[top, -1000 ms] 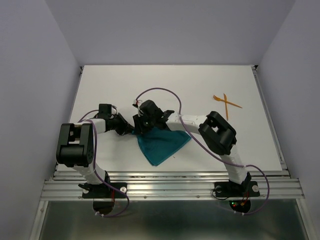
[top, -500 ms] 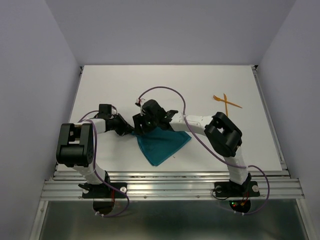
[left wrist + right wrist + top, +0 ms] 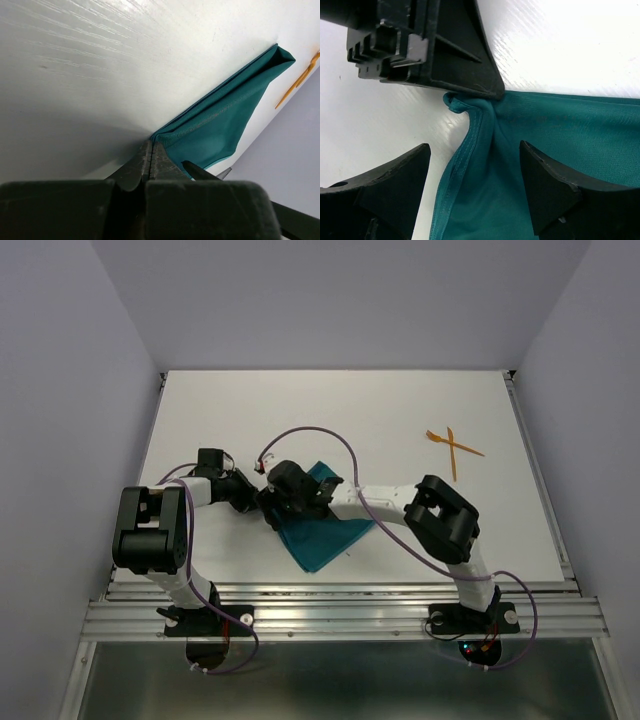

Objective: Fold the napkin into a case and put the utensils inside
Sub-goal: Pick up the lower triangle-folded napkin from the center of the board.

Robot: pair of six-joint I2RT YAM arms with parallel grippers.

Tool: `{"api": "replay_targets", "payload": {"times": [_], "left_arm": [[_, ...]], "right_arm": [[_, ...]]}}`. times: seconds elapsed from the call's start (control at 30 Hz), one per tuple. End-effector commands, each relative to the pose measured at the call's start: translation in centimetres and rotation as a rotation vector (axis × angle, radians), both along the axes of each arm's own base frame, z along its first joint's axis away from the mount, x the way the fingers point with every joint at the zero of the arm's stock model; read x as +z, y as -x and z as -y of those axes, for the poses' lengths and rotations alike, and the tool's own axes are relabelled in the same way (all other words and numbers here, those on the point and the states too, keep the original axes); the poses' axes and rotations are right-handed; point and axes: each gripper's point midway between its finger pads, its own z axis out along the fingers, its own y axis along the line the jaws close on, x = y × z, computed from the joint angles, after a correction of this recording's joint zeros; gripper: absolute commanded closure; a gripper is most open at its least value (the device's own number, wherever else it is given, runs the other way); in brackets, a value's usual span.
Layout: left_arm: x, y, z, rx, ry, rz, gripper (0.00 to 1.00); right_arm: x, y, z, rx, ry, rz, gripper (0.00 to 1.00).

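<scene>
A white table (image 3: 250, 410) sits between pale lilac walls (image 3: 60, 390). The teal napkin (image 3: 325, 538) lies folded near the front middle — the left gripper (image 3: 150, 156), pressed together, pinches its left corner. The right gripper (image 3: 475, 167) (spread wide) straddles the cloth just beside that pinch. Both arms bend inward, low over the table. The orange utensils (image 3: 452, 448) lie crossed, well apart at the far right.

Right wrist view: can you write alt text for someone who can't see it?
A teal napkin lies on a white table, one bunched corner pinched by the left gripper, shut at the top. The right gripper stands wide open below, a black finger on each side of that corner.
</scene>
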Motion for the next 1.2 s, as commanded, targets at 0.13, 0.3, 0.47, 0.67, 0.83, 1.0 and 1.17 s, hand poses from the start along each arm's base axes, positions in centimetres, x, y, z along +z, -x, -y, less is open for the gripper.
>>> {"api": "replay_targets", "payload": {"times": [0.13,0.3,0.47,0.67,0.83,1.0,1.17], "left_arm": [[1.1,-0.6,0.1,0.004,-0.006,0.022,1.00],[1.0,-0.4,0.1,0.008,-0.005,0.016,1.00],[1.2,-0.5,0.0,0.016,-0.010,0.021,1.00],[1.1,-0.5,-0.1,0.019,-0.011,0.020,1.00],[1.2,-0.5,-0.1,0.020,-0.012,0.023,1.00],[1.7,-0.6,-0.4,0.029,-0.035,0.040,0.89],[2.9,-1.1,-1.1,0.035,-0.073,0.083,0.64]], "right_arm": [[1.0,-1.5,-1.0,-0.021,0.047,0.125,0.25],[-0.4,-1.7,-0.9,-0.020,0.079,0.124,0.41],[-1.2,-1.4,-0.8,-0.021,0.079,0.105,0.61],[-1.0,-1.4,-0.6,-0.033,0.072,0.104,0.61],[-1.1,-1.3,-0.7,-0.040,0.064,0.095,0.72],[-0.7,-0.2,-1.3,-0.016,0.017,0.038,0.99],[0.8,0.3,-1.7,0.015,-0.102,-0.055,0.99]]}}
